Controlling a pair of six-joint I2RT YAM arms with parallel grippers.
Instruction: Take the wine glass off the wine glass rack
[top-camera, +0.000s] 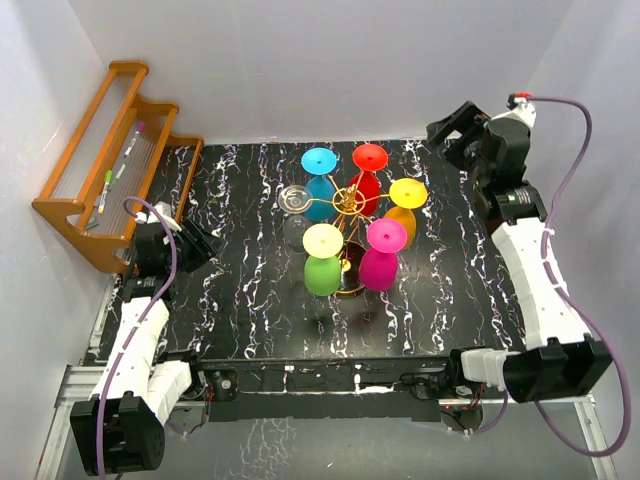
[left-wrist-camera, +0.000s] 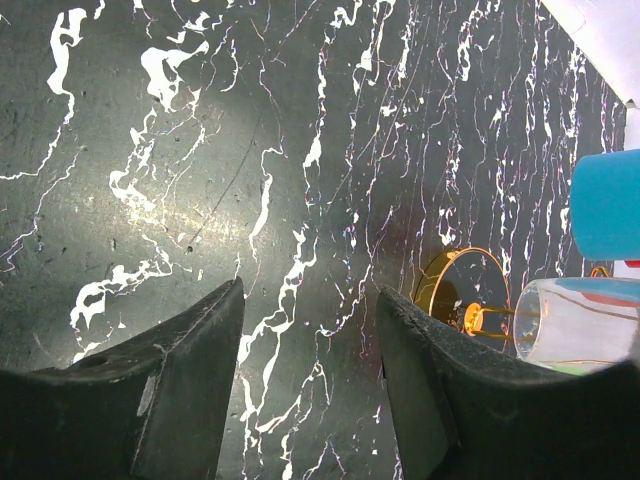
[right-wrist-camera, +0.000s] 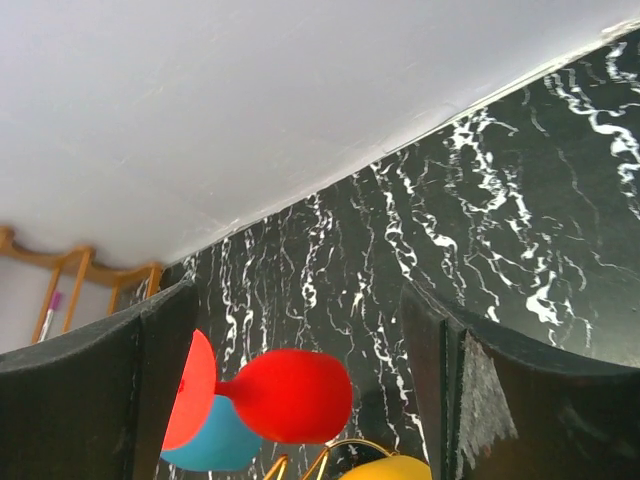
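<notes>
The wine glass rack (top-camera: 347, 200) stands near the middle of the black, white-veined surface (top-camera: 240, 300), its gold arms spreading from a central post. Six glasses hang from it upside down, feet uppermost. A blue glass (top-camera: 320, 195) and a red glass (top-camera: 366, 190) are on the far side and a yellow glass (top-camera: 404, 215) on the right. A magenta glass (top-camera: 378, 268) and a green glass (top-camera: 322, 275) are on the near side, and a clear wine glass (top-camera: 293, 228) on the left. None is off the rack yet. The left tool (top-camera: 195, 248) hovers over the left part of the surface, well apart from the rack and pointing toward it. In the left wrist view its fingers (left-wrist-camera: 180, 380) stand fairly wide, with only bare surface between them, holding nothing. Beyond them, at the right edge of that view, show the clear wine glass, the blue glass and the rack's round gold base. The right tool (top-camera: 450, 135) hangs over the far right corner, also apart from the rack. Its fingers (right-wrist-camera: 120, 380) are spread wide and empty, with the red glass, blue glass and yellow glass showing low between them. An orange wooden shelf (top-camera: 100, 170) sits by the left wall with a few pens (top-camera: 130, 145) lying on it.
</notes>
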